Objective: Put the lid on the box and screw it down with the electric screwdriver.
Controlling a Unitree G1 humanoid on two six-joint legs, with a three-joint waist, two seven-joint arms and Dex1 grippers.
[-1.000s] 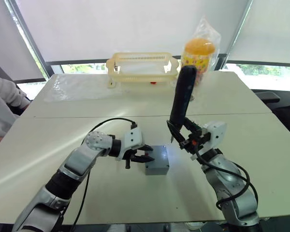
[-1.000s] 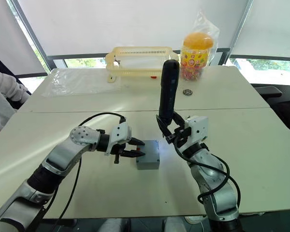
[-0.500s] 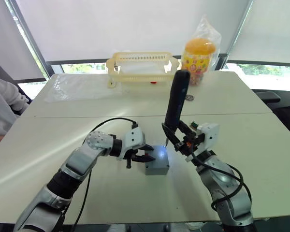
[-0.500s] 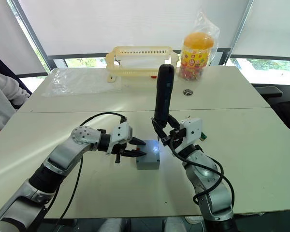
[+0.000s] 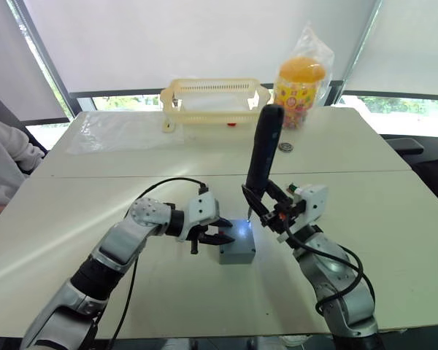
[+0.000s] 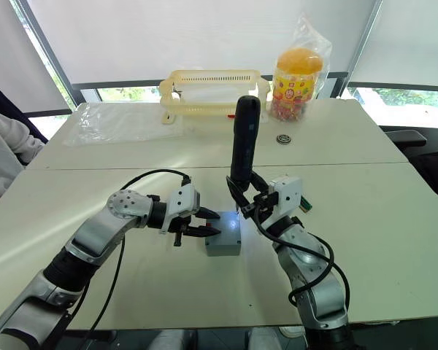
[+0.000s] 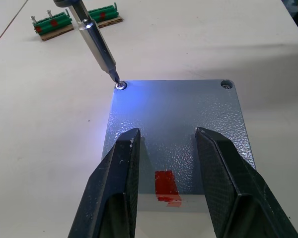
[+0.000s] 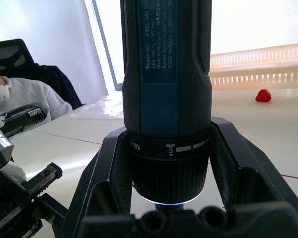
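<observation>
Lid (image 7: 176, 129) on box, white table (image 5: 394, 219)

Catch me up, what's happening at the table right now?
The lid is on the box. The right gripper holds the electric screwdriver upright, its lit bit in one corner screw hole. The left gripper, fingers open, rests over the lid's left edge.

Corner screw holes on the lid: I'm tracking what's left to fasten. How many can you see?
3. One hole is at the lid's corner under the electric screwdriver's bit; the others are at the two near corners. The left gripper's fingers may hide more.
</observation>
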